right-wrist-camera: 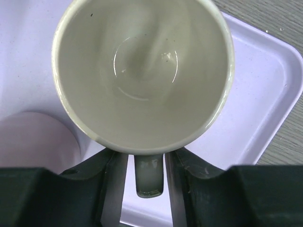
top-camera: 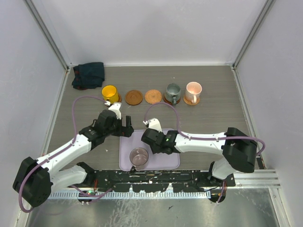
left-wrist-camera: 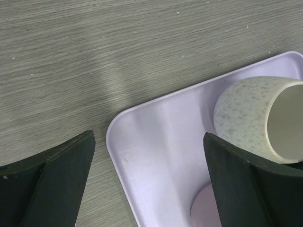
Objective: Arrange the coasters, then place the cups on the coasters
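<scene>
A cream-white cup [right-wrist-camera: 142, 71] stands in the lavender tray [right-wrist-camera: 265, 94], its handle [right-wrist-camera: 149, 177] between the fingers of my right gripper [right-wrist-camera: 149, 163]. The jaws are open, with thin gaps on either side of the handle. A mauve cup [top-camera: 138, 156] stands beside it in the tray [top-camera: 165, 161]. My left gripper [left-wrist-camera: 149, 182] hangs wide open and empty over the tray's corner [left-wrist-camera: 124, 124]. At the back, the yellow cup [top-camera: 110, 92], grey-green cup [top-camera: 172, 92] and pale pink cup [top-camera: 193, 90] sit on coasters. Two bare coasters [top-camera: 134, 97] [top-camera: 153, 96] lie between them.
A dark folded cloth [top-camera: 88, 74] lies in the back left corner. Grey walls close in the table on the left, right and back. Purple cables loop over both arms above the table.
</scene>
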`<action>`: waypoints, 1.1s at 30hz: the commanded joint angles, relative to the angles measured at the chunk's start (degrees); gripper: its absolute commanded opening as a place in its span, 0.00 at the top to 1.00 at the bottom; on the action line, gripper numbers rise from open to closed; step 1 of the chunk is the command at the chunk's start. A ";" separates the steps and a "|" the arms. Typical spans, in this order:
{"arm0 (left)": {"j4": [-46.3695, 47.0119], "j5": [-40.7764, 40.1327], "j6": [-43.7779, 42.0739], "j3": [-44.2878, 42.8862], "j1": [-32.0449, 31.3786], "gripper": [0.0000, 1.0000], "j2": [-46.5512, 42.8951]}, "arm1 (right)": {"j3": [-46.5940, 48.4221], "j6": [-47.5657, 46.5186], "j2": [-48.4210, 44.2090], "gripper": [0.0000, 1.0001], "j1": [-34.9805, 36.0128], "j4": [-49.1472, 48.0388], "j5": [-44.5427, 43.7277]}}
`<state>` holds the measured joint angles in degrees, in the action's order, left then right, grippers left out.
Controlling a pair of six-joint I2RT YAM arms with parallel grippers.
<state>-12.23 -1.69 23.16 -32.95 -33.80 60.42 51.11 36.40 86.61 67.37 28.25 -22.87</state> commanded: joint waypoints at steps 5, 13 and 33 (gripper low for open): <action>3.22 0.23 0.05 0.09 -0.30 0.02 -0.13 | 1.29 0.16 0.42 0.76 0.16 -1.58 -1.97; 3.11 0.19 0.22 0.21 -0.29 0.02 -0.34 | 1.27 0.81 0.74 0.99 0.08 -0.62 -3.04; 2.47 -0.86 0.05 0.47 -0.30 0.02 -1.93 | 6.72 -9.23 -8.79 0.99 0.06 -6.74 -18.36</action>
<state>-12.23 -1.76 23.16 -32.73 -33.80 59.75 53.23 30.87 81.01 67.40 28.25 -33.54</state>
